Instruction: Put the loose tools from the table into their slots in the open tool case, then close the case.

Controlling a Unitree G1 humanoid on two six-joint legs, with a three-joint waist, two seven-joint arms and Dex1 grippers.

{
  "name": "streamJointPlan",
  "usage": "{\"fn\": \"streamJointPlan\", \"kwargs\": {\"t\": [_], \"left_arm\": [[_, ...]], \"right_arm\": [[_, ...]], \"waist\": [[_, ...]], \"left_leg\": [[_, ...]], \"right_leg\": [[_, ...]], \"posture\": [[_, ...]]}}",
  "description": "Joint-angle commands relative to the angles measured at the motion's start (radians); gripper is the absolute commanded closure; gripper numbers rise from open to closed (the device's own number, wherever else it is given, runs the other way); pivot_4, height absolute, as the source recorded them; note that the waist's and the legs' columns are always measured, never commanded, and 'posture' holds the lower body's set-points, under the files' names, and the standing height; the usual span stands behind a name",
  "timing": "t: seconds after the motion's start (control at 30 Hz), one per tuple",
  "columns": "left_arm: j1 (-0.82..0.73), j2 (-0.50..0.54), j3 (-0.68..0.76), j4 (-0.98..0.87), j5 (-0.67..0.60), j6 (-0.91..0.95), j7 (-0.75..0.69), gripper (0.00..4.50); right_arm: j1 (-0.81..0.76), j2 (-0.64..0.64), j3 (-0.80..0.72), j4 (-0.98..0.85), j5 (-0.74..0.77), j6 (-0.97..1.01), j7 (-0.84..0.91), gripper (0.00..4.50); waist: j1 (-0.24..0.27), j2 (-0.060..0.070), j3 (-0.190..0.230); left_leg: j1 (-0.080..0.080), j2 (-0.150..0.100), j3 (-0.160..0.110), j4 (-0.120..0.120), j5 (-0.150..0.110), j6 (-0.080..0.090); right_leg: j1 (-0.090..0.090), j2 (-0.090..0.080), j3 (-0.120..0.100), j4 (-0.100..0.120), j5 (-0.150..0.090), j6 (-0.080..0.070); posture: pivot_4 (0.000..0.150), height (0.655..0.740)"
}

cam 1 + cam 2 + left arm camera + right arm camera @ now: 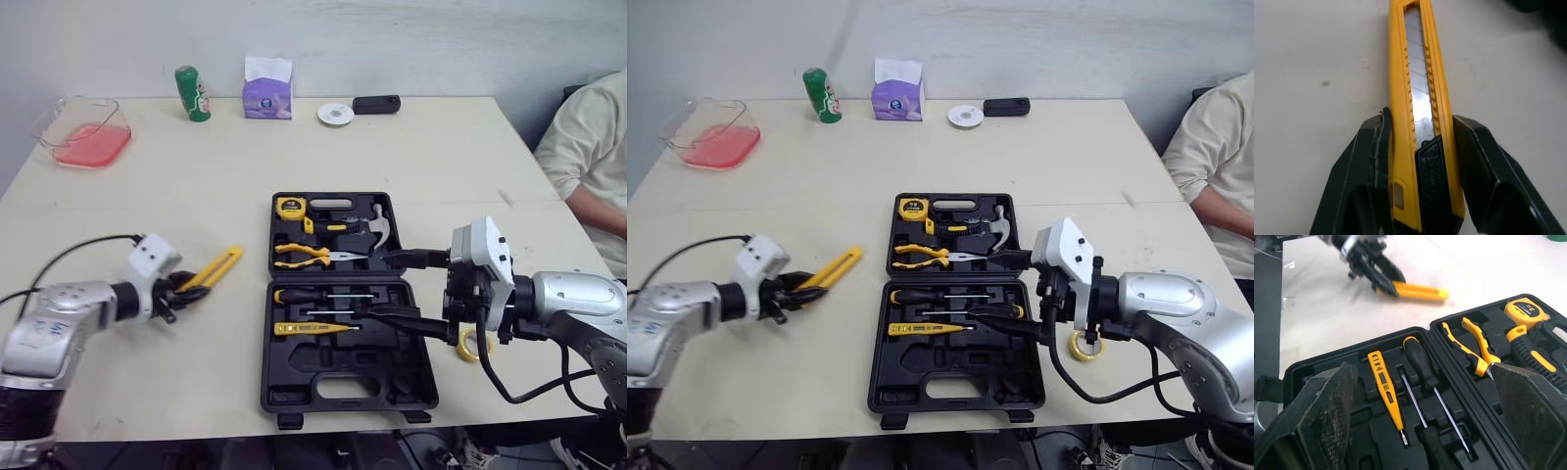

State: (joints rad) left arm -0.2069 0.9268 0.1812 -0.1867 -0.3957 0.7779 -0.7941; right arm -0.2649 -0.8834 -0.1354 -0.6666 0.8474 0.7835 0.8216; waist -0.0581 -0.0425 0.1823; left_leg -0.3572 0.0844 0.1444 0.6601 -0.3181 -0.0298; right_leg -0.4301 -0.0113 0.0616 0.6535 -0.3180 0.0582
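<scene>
The yellow knife (217, 266) is at the table (196, 176), a little to the left of the open tool case (294, 377), and its far end points toward the case. The left gripper (188, 286) is closed on its rear end, with one finger on each side of the body. I cannot tell if the knife is lifted or rests on the table. The blade seems to sit inside the body.

First risk: the grip is at the very end, so the long free part can swing down or slip out during the carry. The black slider sits just between the fingers, and if the knife slides there, the blade could be pushed out.

Second risk: the right gripper (373, 284) hangs wide open and empty over the middle of the case, above the screwdrivers (323, 296) and the tester pen (313, 329). If the left arm brings the knife in, the two grippers can hit each other.

A roll of yellow tape (474, 345) lies on the table just beside the right side of the case, close under the right arm. A move of this arm could push it toward the table edge. If any tool sits badly in its slot, the lid probably will not close.
</scene>
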Motion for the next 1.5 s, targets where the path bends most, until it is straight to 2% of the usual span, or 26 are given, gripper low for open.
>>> {"fn": "streamJointPlan", "kwargs": {"t": [0.03,0.3,0.43,0.5,0.6,0.73,0.9,1.03,1.3,1.37,1.5], "left_arm": [[-0.062,0.052,-0.01,-0.122,-0.081,0.006,-0.118,3.12],[-0.28,0.029,-0.17,-0.263,-0.235,0.151,-0.23,3.12],[-0.443,-0.049,-0.38,-0.253,-0.265,0.293,-0.266,3.12],[-0.483,-0.081,-0.483,-0.273,-0.25,0.305,-0.294,3.12],[-0.493,-0.106,-0.579,-0.305,-0.214,0.273,-0.309,3.12],[-0.506,-0.167,-0.687,-0.312,-0.162,0.295,-0.252,3.12],[-0.525,-0.234,-0.759,-0.289,-0.087,0.302,-0.179,3.12],[-0.527,-0.213,-0.825,-0.296,0.004,0.237,-0.172,3.12],[-0.525,-0.232,-0.82,-0.279,0.04,0.221,-0.163,3.12],[-0.521,-0.239,-0.801,-0.285,0.032,0.242,-0.155,2.07],[-0.513,-0.234,-0.714,-0.305,-0.029,0.257,-0.184,0.4]], "right_arm": [[-0.013,-0.018,-0.025,-0.009,0.013,-0.013,0.021,0.0],[0.083,-0.097,-0.119,-0.018,0.063,0.026,0.076,0.0],[0.247,-0.186,-0.237,-0.046,0.06,0.068,0.148,0.0],[0.34,-0.218,-0.311,-0.061,0.055,0.087,0.181,0.0],[0.408,-0.237,-0.396,-0.084,0.083,0.12,0.192,0.0],[0.474,-0.231,-0.468,-0.128,0.129,0.165,0.186,0.0],[0.517,-0.228,-0.508,-0.154,0.147,0.179,0.175,0.0],[0.532,-0.226,-0.498,-0.149,0.12,0.165,0.171,0.0],[0.503,-0.226,-0.468,-0.138,0.129,0.157,0.16,0.0],[0.501,-0.221,-0.451,-0.138,0.118,0.146,0.16,0.0],[0.489,-0.219,-0.43,-0.134,0.118,0.132,0.154,0.0]], "waist": [[0.001,0.0,0.0],[0.012,0.0,0.0],[0.012,0.0,0.0],[0.023,0.0,0.0],[0.009,0.0,0.001],[0.005,0.0,0.001],[0.007,-0.001,0.001],[0.005,-0.001,0.001],[0.009,-0.001,0.001],[0.011,-0.001,0.001],[0.013,-0.001,0.001]], "left_leg": [[0.0,0.0,0.0,0.0,0.0,0.0],[-0.002,-0.002,0.0,0.002,-0.001,0.0],[-0.003,-0.004,-0.001,0.004,0.0,0.0],[-0.003,-0.005,-0.002,0.004,0.0,0.0],[-0.002,-0.004,0.0,0.005,0.0,0.0],[-0.001,-0.004,-0.002,0.005,0.001,-0.001],[-0.002,-0.004,-0.006,0.005,0.002,0.0],[-0.002,-0.005,-0.007,0.005,0.002,0.0],[-0.002,-0.005,-0.008,0.005,0.003,0.002],[-0.002,-0.005,-0.008,0.005,0.003,0.002],[-0.002,-0.004,-0.009,0.005,0.003,0.002]], "right_leg": [[0.0,0.0,0.0,-0.001,0.0,0.0],[0.001,0.0,0.0,-0.002,0.0,0.002],[0.001,0.002,0.0,-0.001,0.0,0.002],[0.002,0.003,0.0,-0.001,0.0,0.002],[0.002,0.003,0.003,-0.001,0.0,0.003],[0.002,0.003,0.003,0.001,0.0,0.003],[0.004,0.003,0.002,0.001,0.001,0.004],[0.004,0.003,0.002,0.001,0.001,0.005],[0.004,0.002,0.002,0.001,0.001,0.005],[0.004,0.002,0.001,0.001,0.001,0.005],[0.004,0.002,0.001,0.001,0.001,0.005]], "posture": [[0.15,0.7244],[0.15,0.7244],[0.15,0.7244],[0.15,0.7244],[0.15,0.7244],[0.15,0.7244],[0.15,0.7244],[0.15,0.7244],[0.15,0.7244],[0.15,0.7244],[0.15,0.7244]]}}
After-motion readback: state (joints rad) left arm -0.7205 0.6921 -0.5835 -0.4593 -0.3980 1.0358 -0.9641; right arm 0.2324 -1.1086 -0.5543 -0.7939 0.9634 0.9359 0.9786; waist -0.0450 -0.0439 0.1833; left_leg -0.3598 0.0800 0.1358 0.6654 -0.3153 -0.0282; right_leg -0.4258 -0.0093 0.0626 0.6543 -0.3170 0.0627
